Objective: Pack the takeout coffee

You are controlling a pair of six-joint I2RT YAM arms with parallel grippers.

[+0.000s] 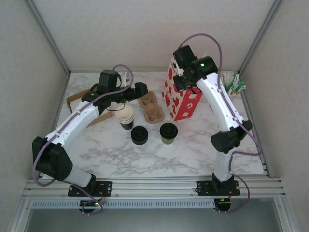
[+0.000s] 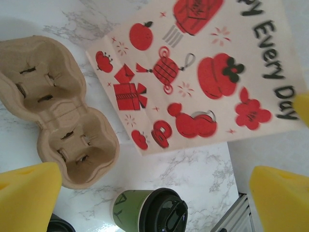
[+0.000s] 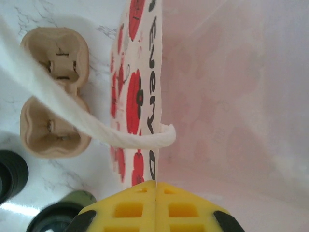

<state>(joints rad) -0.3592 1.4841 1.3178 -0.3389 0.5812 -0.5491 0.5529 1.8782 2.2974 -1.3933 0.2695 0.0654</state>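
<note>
While your right gripper [image 3: 155,209] has its yellow pads pressed together on the top rim of the red-printed white paper bag [image 1: 182,100], that pinch looks meant to shift the bag, pulling it along by its rim. Look down the right wrist view: what you can see of the bag's pale inside is bare, nothing packed yet, and the white rope handle [image 3: 72,113] droops across the outside. Your left gripper [image 1: 141,90] hangs spread wide above the table, pads [image 2: 28,193] far apart, holding nothing, so I'd judge it free to do the fetching. Your target, the dark olive-green paper cup with a black plastic lid [image 1: 168,133], stands upright on the marble table [image 1: 203,150], near the bag's front and just beside the stack of loose black lids [image 1: 139,135]. Behind it the brown moulded-pulp two-cup carrier [image 2: 58,111] lies with both wells vacant. Next to that sits the stack of lidless cream-lined cups [image 1: 125,117], not yours to pack.
</note>
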